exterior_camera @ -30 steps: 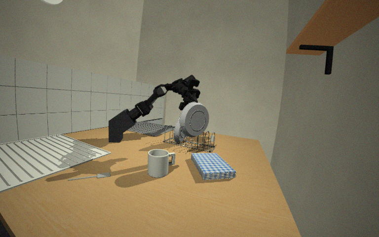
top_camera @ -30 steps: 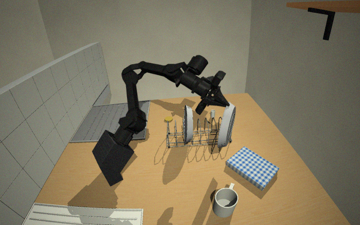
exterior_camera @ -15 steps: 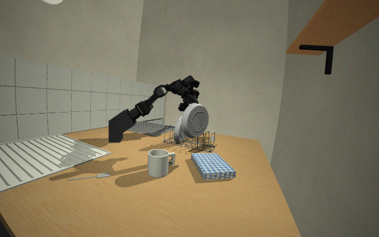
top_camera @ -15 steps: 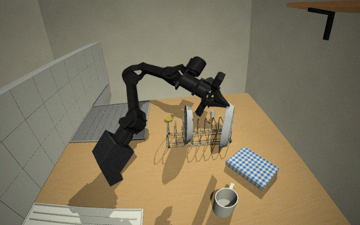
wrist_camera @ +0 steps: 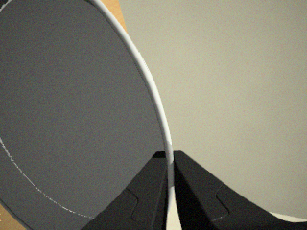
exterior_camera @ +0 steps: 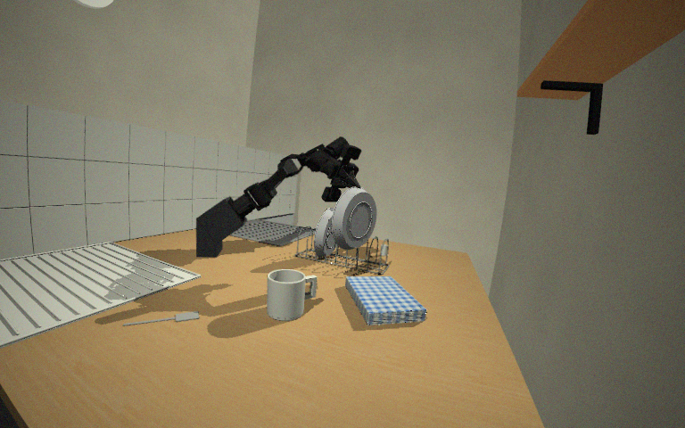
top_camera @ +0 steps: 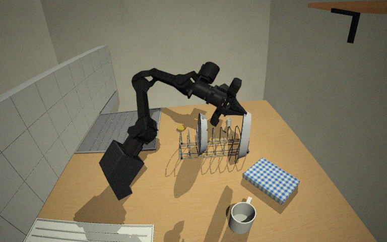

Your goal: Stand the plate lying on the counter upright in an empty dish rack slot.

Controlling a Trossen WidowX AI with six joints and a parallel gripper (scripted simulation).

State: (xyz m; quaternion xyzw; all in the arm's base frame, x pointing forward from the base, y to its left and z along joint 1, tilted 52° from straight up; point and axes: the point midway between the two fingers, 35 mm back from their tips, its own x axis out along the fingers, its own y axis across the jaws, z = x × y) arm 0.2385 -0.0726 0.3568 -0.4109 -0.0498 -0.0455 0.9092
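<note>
The black robot jaws (top_camera: 245, 113) (exterior_camera: 359, 187) are nearly together, clamped on the rim of one round pale grey plate (top_camera: 245, 134) (exterior_camera: 355, 218) (wrist_camera: 72, 96), which they hold upright above the wire dish rack (top_camera: 196, 157) (exterior_camera: 371, 270). There are two plates in all, the second round pale grey plate (top_camera: 202, 133) (exterior_camera: 325, 234) standing in a slot of that single rack. On the wooden counter (top_camera: 285, 136) (exterior_camera: 302, 373) are one white mug (top_camera: 242, 221) (exterior_camera: 285, 297) with a handle and one blue-and-white checked cloth block (top_camera: 271, 180) (exterior_camera: 384, 297).

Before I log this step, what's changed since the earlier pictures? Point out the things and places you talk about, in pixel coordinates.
The held plate (top_camera: 246, 134) (exterior_camera: 360, 219) (wrist_camera: 72, 96) turned more edge-on in the top view, shifting slightly right and down in the exterior view. The gripper (top_camera: 246, 113) (exterior_camera: 359, 187) (wrist_camera: 169, 160) still grips it. The other plate (top_camera: 202, 134) (exterior_camera: 321, 241) and mug (top_camera: 240, 226) (exterior_camera: 285, 301) stayed put.
</note>
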